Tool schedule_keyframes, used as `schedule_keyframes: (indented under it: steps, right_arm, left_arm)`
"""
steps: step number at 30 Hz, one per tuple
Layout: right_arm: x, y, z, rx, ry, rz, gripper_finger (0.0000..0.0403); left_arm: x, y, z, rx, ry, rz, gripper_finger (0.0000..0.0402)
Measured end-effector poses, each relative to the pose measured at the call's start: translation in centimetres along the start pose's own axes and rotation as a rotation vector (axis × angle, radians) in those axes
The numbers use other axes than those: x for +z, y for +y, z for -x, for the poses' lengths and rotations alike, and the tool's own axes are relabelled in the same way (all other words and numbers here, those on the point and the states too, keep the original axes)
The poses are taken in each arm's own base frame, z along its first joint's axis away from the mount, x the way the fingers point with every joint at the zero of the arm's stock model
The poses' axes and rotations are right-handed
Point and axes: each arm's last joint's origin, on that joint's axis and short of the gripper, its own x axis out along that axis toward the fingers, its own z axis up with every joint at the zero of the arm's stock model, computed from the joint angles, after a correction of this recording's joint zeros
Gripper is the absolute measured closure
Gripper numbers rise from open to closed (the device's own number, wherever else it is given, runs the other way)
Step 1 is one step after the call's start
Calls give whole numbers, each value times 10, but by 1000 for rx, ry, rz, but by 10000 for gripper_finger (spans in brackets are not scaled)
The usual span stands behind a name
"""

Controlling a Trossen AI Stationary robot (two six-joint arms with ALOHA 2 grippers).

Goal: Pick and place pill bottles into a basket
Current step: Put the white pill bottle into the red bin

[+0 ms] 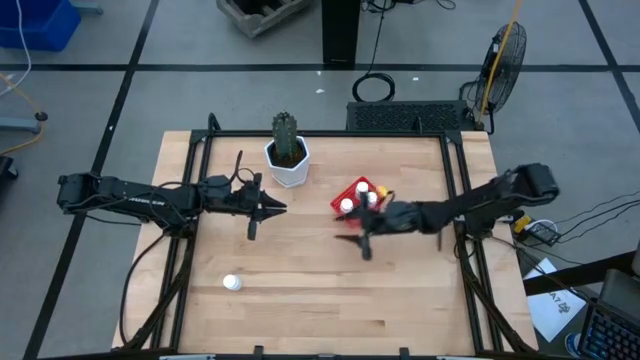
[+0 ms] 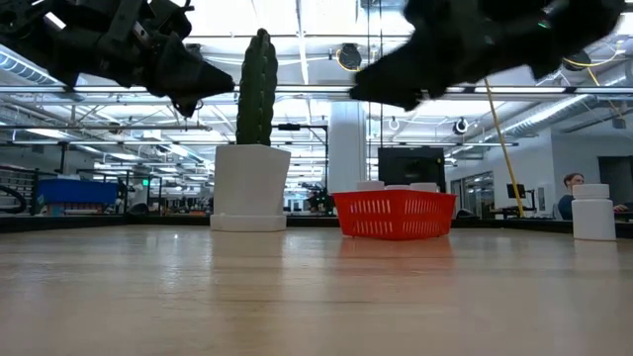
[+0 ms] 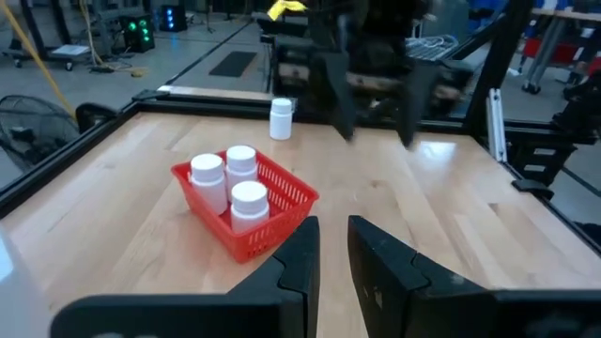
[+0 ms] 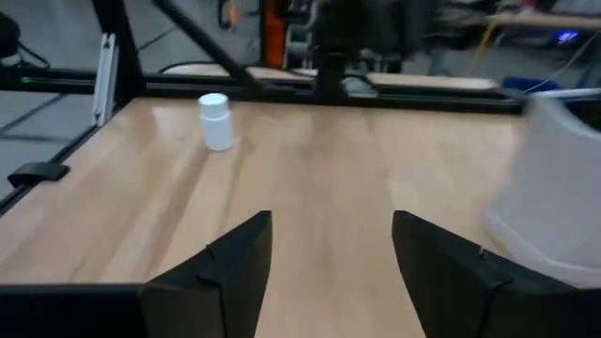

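Tabletop: lone pill bottle (image 1: 231, 283) upright (capped).

A robotics lab in a large open industrial hall: a wooden bench (image 1: 320, 270) in a black metal frame, exposed ceiling pipes and lights (image 2: 326, 59), a floor fan (image 1: 503, 55), trailing cables (image 1: 375, 85), a person at a monitor (image 2: 572, 190)
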Motion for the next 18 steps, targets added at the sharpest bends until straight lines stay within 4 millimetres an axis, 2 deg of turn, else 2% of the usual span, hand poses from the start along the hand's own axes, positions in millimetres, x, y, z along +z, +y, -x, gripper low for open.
schedule_keyframes:
  steps: [3,7,11,15,18]
  right_arm:
    - [8,14,-30,35,23,9,183]
    - [10,31,-71,141,19,59,148]
    - [14,40,-114,199,-17,53,109]
    - [13,48,-156,208,-31,47,90]
    - [13,53,-173,209,-44,48,89]
  left_arm:
    - [1,0,0,-12,-8,-5,339]
    - [2,0,0,-8,-18,0,339]
    - [3,1,1,-10,-25,2,339]
    - [5,4,1,4,-47,3,339]
    - [4,6,1,12,-36,21,339]
